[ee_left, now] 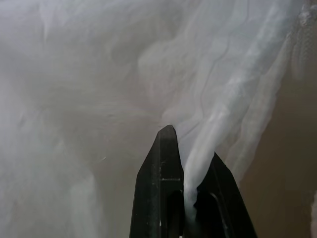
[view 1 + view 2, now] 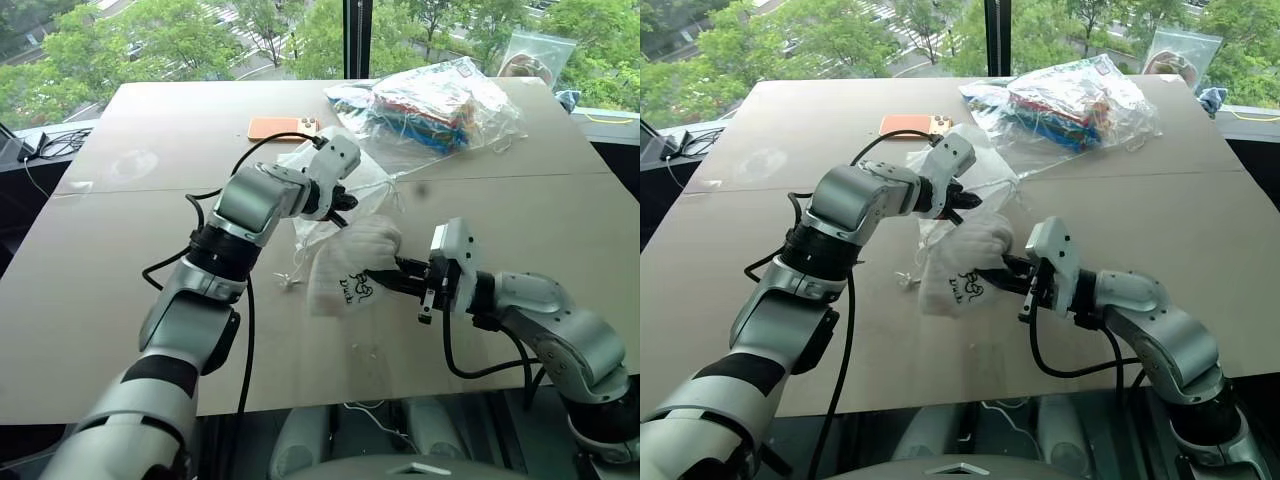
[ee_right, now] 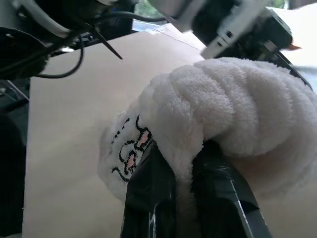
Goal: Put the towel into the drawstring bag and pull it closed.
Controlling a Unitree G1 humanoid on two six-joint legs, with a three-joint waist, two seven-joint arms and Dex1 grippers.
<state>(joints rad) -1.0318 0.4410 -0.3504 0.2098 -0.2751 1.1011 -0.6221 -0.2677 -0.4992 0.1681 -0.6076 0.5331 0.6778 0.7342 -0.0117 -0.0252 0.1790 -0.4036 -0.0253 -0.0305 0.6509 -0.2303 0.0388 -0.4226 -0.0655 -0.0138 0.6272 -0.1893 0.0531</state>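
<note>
The towel (image 2: pixel 352 262), a white fluffy cloth with a black printed mark, hangs above the table's middle, pinched by my right gripper (image 2: pixel 390 272), which points left and is shut on it. In the right wrist view the towel (image 3: pixel 218 114) bulges over the black fingers (image 3: pixel 148 198). The drawstring bag (image 2: pixel 335 180), thin sheer white fabric, is lifted just behind the towel. My left gripper (image 2: pixel 340 205) is shut on a fold of the bag (image 1: pixel 208 144), seen up close in the left wrist view. A white cord (image 2: pixel 292 278) dangles from the bag to the table.
A clear plastic bag of colourful items (image 2: pixel 430 105) lies at the back right of the table. An orange phone (image 2: pixel 282 127) lies at the back centre. Cables run off the table's (image 2: pixel 120 260) far left edge. Windows stand behind the table.
</note>
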